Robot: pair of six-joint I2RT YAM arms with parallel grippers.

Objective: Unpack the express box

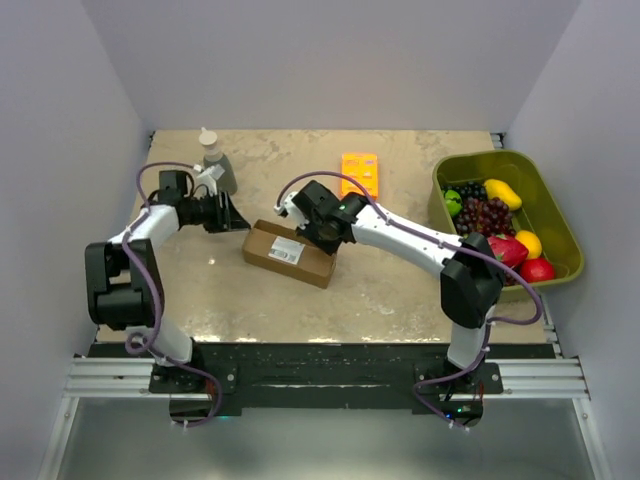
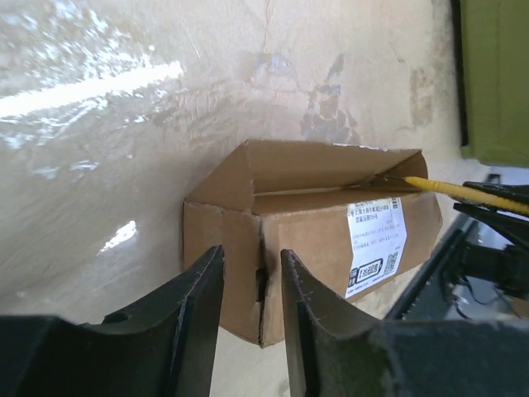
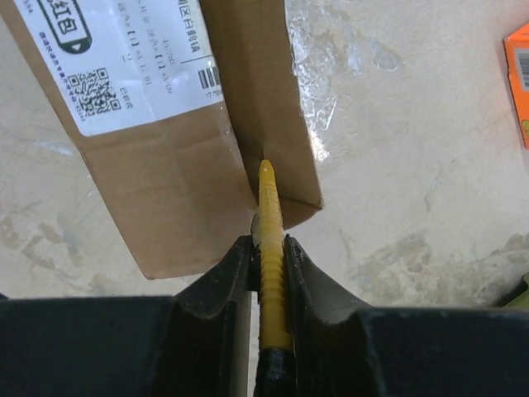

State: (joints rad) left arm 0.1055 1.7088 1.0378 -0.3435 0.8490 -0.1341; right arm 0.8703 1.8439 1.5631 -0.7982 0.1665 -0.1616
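Note:
The express box (image 1: 290, 255) is a brown carton with a white label, lying mid-table. My right gripper (image 1: 326, 238) is at its right end, shut on a ridged yellow cutter (image 3: 269, 223). The cutter's tip touches the seam beside the box's raised flap (image 3: 248, 74). In the left wrist view the cutter (image 2: 463, 191) pokes into the seam of the box (image 2: 314, 240). My left gripper (image 1: 237, 216) is just off the box's left end. Its fingers (image 2: 202, 306) stand slightly apart, empty, framing the box's end corner; the gripper (image 2: 252, 277) does not touch it.
A bright orange flat box (image 1: 360, 172) lies behind the carton. A bottle (image 1: 213, 160) stands at the back left, close to the left arm. A green bin (image 1: 560, 215) holding fruit sits at the right edge.

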